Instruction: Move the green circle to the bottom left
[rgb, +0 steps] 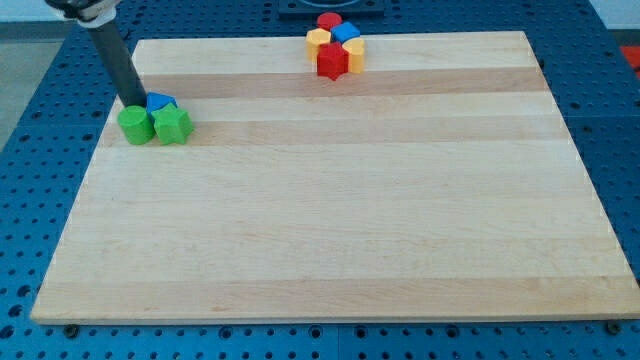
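Note:
The green circle (136, 126) sits near the board's left edge, in the upper left of the view. A green star (172, 125) touches its right side. A blue block (160, 102) lies just behind the two. My tip (133, 103) stands right behind the green circle, at its top edge, beside the blue block's left side. The dark rod leans up toward the view's top left.
A cluster of blocks sits at the top centre of the wooden board (330, 220): a red circle (328, 20), a yellow block (318, 39), a blue block (345, 32), a red star (332, 61) and a yellow block (354, 52). Blue perforated table surrounds the board.

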